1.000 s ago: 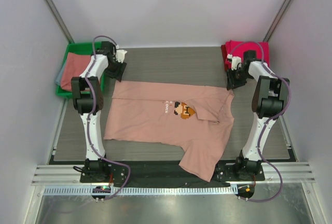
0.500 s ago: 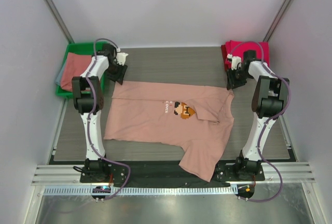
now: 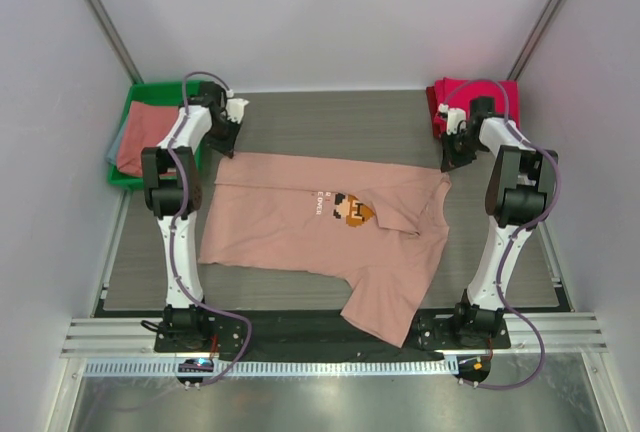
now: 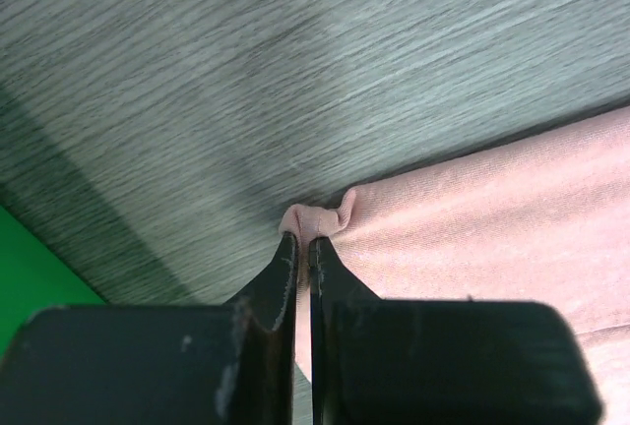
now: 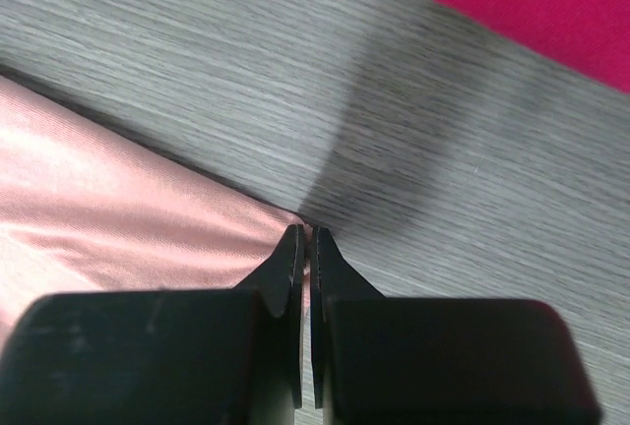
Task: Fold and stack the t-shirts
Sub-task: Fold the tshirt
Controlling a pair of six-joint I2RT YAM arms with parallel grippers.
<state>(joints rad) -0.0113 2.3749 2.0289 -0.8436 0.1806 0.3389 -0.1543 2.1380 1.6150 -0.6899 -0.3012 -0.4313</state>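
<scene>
at table centre: i see the salmon-pink t-shirt point(image 3: 300, 232) spread flat on the grey wood-grain table point(image 3: 330, 122), collar toward the right arm, hem toward the left arm.
print: the pixel-art print point(image 3: 354, 211) faces up, near the middle of the chest.
near sleeve: one sleeve point(image 3: 385, 307) runs toward the near edge, and its end lies on the dark strip between the arm bases.
left gripper point(image 4: 302, 240): jaws together, clamped on the far left corner of the salmon-pink t-shirt. in my left wrist view the cloth bunches into a small pucker right at the tips.
right gripper point(image 5: 305, 233): jaws together, clamped on the far right corner of the same shirt. in my right wrist view the fabric edge runs in from the left and ends at the tips.
arm posture: both arms reach away from their bases, wrists pitched down at the far edge of the shirt.
magenta t-shirt point(image 3: 480, 92): folded, at the far right corner of the table, just beyond the right gripper and apart from the salmon-pink t-shirt.
green bin point(image 3: 150, 87): at the far left, beside the table edge, next to the left arm.
bin contents: folded tees point(image 3: 140, 142) in salmon and grey lie inside. i cannot tell how many.
</scene>
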